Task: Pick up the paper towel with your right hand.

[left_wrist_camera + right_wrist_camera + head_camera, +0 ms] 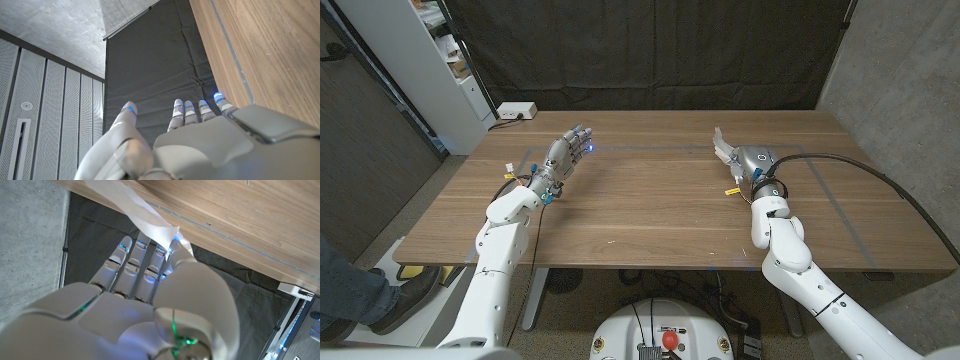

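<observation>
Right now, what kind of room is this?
Likely a lab or test workspace: a wooden table backed by a black curtain, bare concrete wall, and a white shelf unit.

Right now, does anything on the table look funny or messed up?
Nothing looks spilled or broken. The paper towel is not lying flat: the right hand pinches it, so it sticks up crumpled from the fingertips. The left hand holds nothing, fingers straight.

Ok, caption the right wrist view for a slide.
Right hand pinches the white paper towel at its fingertips beside the wooden table.
</observation>
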